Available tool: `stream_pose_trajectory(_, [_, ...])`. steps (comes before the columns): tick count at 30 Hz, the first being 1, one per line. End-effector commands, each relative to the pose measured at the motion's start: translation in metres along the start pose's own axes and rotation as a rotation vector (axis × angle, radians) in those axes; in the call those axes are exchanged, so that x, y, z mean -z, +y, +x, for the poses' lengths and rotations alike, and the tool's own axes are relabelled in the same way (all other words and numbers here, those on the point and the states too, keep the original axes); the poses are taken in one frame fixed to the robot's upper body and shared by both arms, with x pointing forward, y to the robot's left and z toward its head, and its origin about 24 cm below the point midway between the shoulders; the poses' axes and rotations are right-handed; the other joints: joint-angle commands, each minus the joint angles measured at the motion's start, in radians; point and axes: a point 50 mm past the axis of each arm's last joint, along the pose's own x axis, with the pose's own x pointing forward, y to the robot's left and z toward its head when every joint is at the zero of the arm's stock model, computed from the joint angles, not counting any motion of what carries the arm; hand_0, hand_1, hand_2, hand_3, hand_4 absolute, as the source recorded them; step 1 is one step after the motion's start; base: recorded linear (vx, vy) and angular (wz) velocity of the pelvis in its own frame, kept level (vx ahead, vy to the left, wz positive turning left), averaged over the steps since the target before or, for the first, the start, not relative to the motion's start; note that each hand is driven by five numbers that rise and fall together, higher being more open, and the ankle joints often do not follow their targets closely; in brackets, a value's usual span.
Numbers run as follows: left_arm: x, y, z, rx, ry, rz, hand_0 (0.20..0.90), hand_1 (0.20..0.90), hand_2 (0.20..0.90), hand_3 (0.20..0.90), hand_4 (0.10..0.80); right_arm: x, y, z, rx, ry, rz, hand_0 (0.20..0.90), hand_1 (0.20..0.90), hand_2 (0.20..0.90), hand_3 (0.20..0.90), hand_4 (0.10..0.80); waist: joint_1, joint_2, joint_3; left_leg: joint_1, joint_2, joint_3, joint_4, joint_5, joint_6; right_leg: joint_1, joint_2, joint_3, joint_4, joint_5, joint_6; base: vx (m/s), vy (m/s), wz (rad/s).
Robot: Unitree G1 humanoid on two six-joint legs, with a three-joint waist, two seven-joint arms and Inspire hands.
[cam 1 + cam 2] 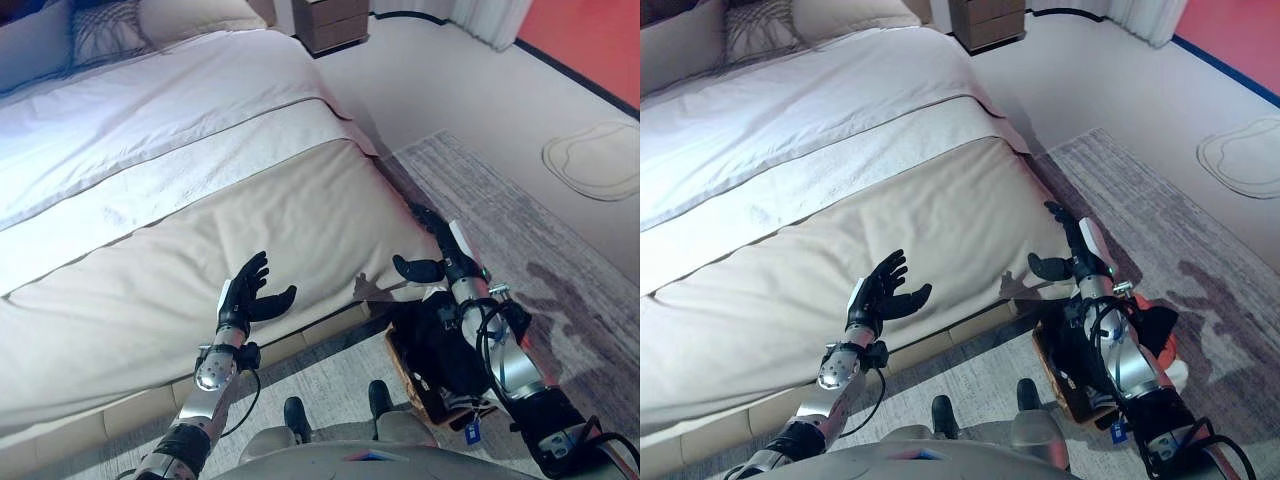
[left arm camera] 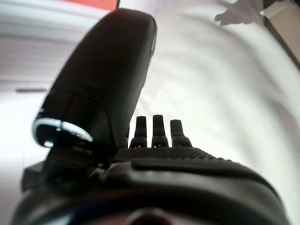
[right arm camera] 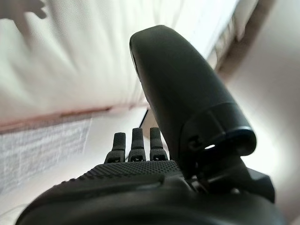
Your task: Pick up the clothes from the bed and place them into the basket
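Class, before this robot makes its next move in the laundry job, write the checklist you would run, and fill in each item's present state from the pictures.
1. Left robot hand empty, fingers straight: ok.
2. Right robot hand empty, fingers straight: ok.
3. Basket within view by the bed's corner: ok.
4. Dark clothes already in the basket: ok.
5. Clothes left on the bed: none visible on the part shown; beyond that, cannot tell.
6. Room left in the basket: cannot tell, the right arm hides much of it.
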Motion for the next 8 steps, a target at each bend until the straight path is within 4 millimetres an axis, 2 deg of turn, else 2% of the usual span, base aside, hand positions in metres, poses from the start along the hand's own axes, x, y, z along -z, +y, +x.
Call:
stream_pose_trajectory(1, [-0.033,0.009,0.015,0.015,-0.160,0.057,0.900,0.900,0.900,0.900,0.800,-0.029,-0.008,0.013,0.033,-0.177,0.031,0.900,0.900,0.900,0.900,0.800,0.027,-0.044,-0.091,0.009,-0.029,-0.053,0.007,-0.087,0.017,0.031,0.008,-0.029,0.008,-0.046,-0.016,0.060,0.029,0.17])
stream_pose_trajectory(8, [-0.022,0.009,0.009,0.056,-0.107,0.026,0.900,0.900,0.900,0.900,0.800,-0.025,0.006,0.011,-0.027,-0.146,0.052,0.900,0.900,0.900,0.900,0.800,0.074,-0.063,-0.095,0.006,-0.032,-0.096,0.007,-0.073,0.020,0.059,0.000,-0.081,0.012,-0.057,-0.018,0.064,0.005,0.24])
